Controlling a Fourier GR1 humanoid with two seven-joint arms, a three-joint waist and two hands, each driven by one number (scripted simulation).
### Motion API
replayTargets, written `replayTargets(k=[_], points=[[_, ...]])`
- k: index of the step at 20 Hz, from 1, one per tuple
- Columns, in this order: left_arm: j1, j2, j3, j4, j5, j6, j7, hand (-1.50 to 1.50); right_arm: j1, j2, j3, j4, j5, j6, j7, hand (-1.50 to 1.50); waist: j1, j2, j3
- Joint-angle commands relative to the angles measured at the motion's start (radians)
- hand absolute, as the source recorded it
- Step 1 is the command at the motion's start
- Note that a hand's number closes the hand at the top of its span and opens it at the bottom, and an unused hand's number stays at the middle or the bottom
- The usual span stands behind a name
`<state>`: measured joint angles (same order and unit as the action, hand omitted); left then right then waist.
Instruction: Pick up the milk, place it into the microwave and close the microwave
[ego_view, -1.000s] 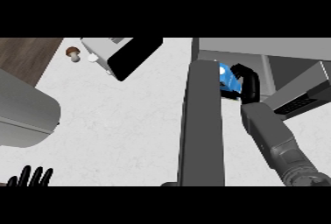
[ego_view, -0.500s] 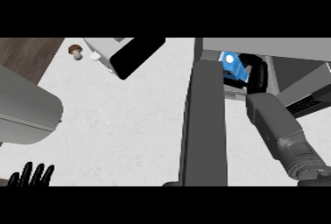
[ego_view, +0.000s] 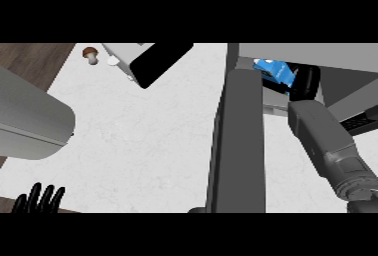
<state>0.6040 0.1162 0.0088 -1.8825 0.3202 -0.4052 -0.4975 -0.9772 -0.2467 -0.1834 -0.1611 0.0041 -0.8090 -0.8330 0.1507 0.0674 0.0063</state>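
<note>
Right hand (ego_view: 304, 82), upper right of frame, curled around blue milk (ego_view: 272, 71) inside microwave (ego_view: 347, 75). Left hand (ego_view: 40, 199), lower left, fingers straight, resting by worktop (ego_view: 148, 140).

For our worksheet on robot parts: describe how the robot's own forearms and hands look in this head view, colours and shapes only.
The right forearm is a grey, boxy casing that meets a rounder, ribbed grey joint nearer the view's lower edge. Its right hand is black. Of the left hand only slim black fingers show at the lower left corner. No cables or markings are visible.
</note>
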Motion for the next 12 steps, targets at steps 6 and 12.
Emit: replayTargets(k=[6, 12], points=[[-0.039, 0.014, 0.006, 0.005, -0.002, -0.008, 0.002, -1.5, 0.062, -0.082, 0.035, 0.155, 0.076, -0.291, 0.157, -1.5, 0.018, 0.036, -0.015], [-0.064, 0.015, -0.007, 0.013, -0.017, -0.008, 0.01, -1.5, 0.114, -0.057, 0.132, 0.16, 0.171, -0.42, 0.378, -1.5, 0.053, 0.031, -0.01]])
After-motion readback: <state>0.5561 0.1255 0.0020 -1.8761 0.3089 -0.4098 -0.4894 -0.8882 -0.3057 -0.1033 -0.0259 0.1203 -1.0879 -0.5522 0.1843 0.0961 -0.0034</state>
